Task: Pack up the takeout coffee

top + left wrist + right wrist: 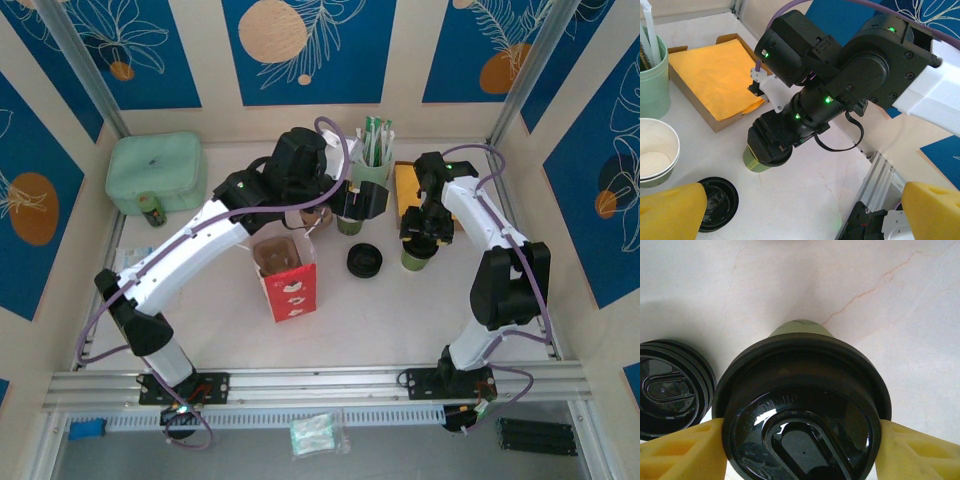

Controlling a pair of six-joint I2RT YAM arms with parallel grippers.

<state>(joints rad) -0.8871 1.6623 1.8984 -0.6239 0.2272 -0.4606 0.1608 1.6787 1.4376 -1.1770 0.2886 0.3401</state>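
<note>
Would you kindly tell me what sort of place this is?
Likely a mock café takeout counter in a robot test cell: a lidded coffee cup, a stack of black lids and orange napkins.

One lidded cup [800, 405], one stack of loose lids [364, 261], one stack of open cups [657, 142], one red carton [288, 285], one green box [155, 172], one tray of napkins [690, 97], one holder of stirrers [652, 90].
</note>
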